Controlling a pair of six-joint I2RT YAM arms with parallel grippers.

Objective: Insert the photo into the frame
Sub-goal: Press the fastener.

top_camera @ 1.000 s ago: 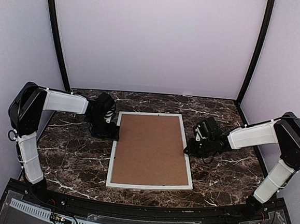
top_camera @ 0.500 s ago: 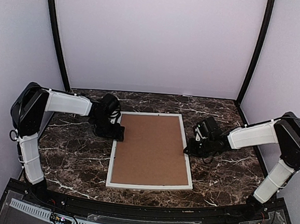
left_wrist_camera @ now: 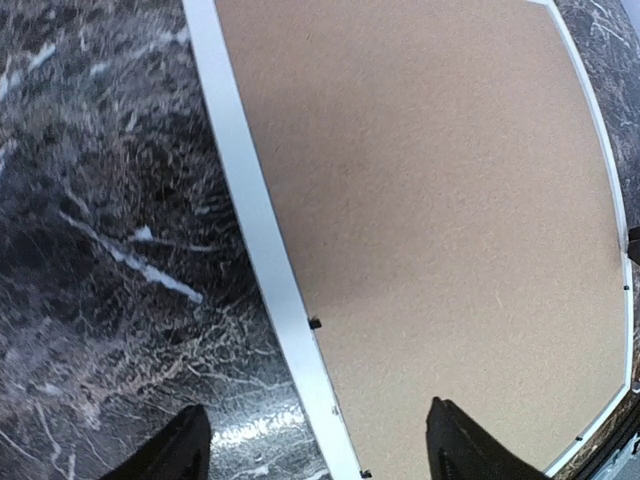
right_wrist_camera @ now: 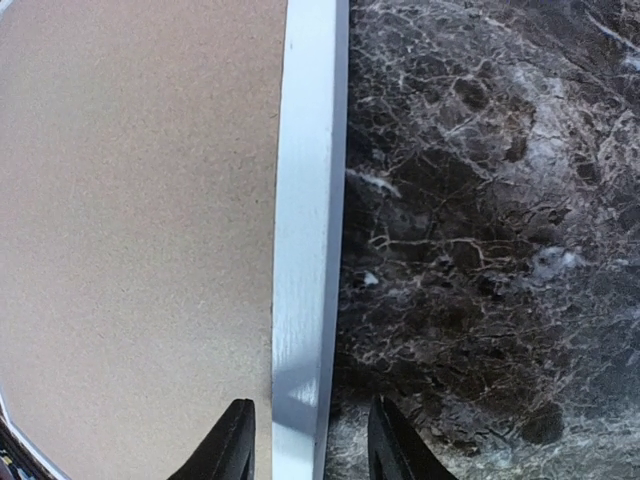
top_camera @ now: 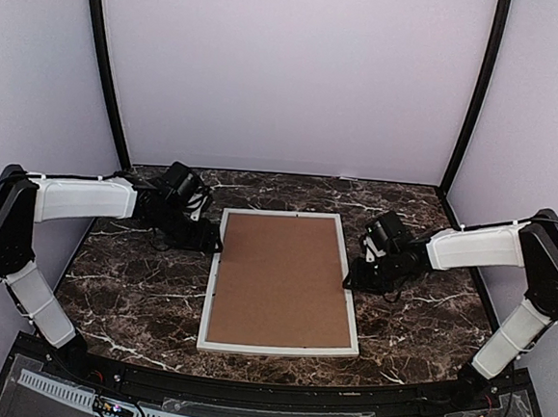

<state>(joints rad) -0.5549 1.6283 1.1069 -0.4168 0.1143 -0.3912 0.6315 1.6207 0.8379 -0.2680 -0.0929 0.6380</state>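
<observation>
The white frame (top_camera: 278,347) lies flat on the dark marble table with a brown cardboard sheet (top_camera: 281,276) filling its centre. The photo is hidden in every view. My left gripper (top_camera: 207,244) is at the frame's upper left rail (left_wrist_camera: 245,190). It is open and straddles that rail, one finger over the marble and one over the cardboard (left_wrist_camera: 430,200). My right gripper (top_camera: 351,280) is at the right rail (right_wrist_camera: 310,180). It is open, with a finger on each side of the rail and a small gap at both. Neither gripper (left_wrist_camera: 315,420) (right_wrist_camera: 308,410) holds anything.
Small black tabs (left_wrist_camera: 315,323) sit along the rail's inner edge against the cardboard. Bare marble (top_camera: 137,294) flanks the frame on both sides. Pale walls and black corner posts (top_camera: 106,69) close in the back and sides.
The right gripper's jaws have parted from the right rail. The left arm has swung outward to the left, raising its gripper above the frame's left rail.
</observation>
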